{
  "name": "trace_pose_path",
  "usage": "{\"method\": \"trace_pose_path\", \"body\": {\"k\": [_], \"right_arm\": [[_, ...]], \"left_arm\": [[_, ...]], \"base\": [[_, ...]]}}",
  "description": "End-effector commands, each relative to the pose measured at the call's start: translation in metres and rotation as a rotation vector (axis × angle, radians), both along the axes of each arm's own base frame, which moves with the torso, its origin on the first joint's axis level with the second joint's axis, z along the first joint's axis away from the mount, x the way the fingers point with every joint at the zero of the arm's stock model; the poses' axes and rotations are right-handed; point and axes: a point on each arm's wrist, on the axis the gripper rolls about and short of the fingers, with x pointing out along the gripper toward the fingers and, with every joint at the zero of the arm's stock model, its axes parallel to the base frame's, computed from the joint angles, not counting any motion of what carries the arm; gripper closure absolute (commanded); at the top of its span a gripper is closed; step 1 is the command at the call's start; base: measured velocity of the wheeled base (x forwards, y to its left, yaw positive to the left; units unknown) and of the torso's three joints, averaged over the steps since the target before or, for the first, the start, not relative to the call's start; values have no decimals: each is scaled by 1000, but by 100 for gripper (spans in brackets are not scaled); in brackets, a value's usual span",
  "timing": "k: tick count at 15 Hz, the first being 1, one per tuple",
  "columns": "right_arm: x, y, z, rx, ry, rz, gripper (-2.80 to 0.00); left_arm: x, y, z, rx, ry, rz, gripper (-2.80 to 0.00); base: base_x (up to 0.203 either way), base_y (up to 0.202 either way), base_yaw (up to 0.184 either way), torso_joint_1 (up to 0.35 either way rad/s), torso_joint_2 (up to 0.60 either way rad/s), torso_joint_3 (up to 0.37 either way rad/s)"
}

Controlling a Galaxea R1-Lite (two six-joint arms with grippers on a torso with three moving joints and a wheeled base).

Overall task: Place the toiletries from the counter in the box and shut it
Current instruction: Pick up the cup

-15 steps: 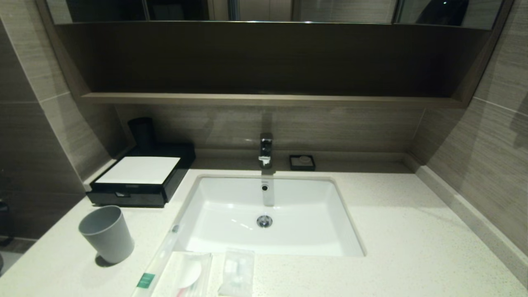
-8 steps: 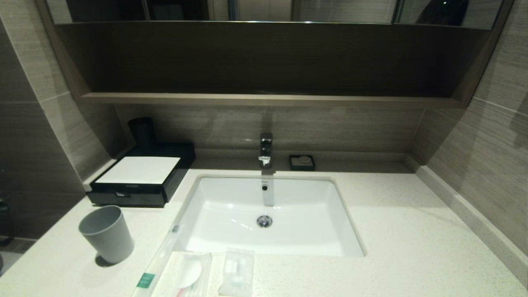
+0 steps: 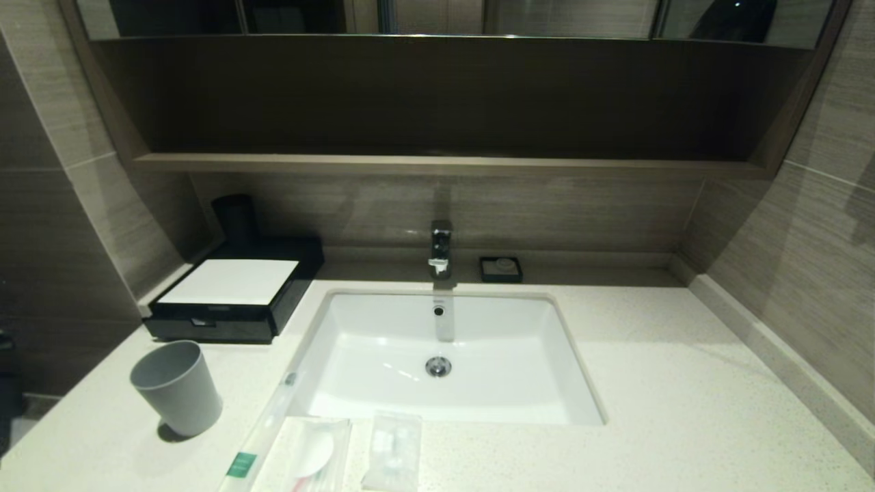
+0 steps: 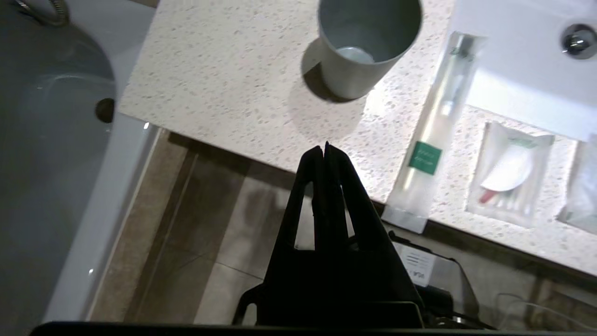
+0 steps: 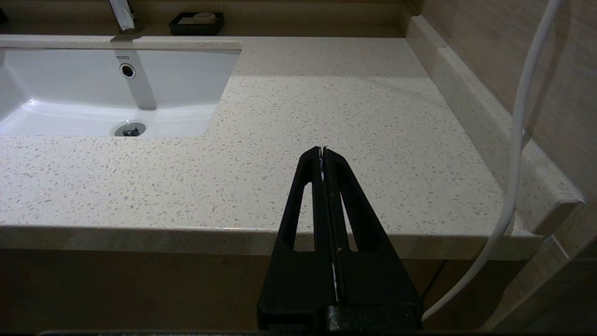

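Grey cup point(image 3: 176, 387) upright; faucet point(image 3: 441, 248) at back wall; black dish point(image 3: 500, 269) beside it

Three clear-wrapped toiletries lie flat on the counter point(image 4: 224, 84): green-labelled long packet point(image 4: 431, 135) nearest the closed left gripper point(image 4: 325, 148), two flat packets point(image 4: 508, 172) beyond. Box point(image 3: 236, 290) closed.

Head view, one change noted. Beyond the left edge of the counter point(image 3: 683, 383), down toward the floor, a dark shape point(image 3: 9, 418) now reaches further in than it did a second ago and half a second ago. We cannot tell what it is.
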Motion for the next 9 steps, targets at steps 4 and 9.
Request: {"method": "trace_pose_path", "body": {"k": [4, 9], "right_arm": [[0, 0, 0, -1, 1, 0, 0], [0, 0, 0, 0, 1, 0, 0]], "left_arm": [[39, -1, -7, -62, 54, -11, 0], [75, 4, -18, -55, 68, 27, 0]], "base": [[0, 0, 0, 0, 0, 0], [0, 0, 0, 0, 0, 0]]}}
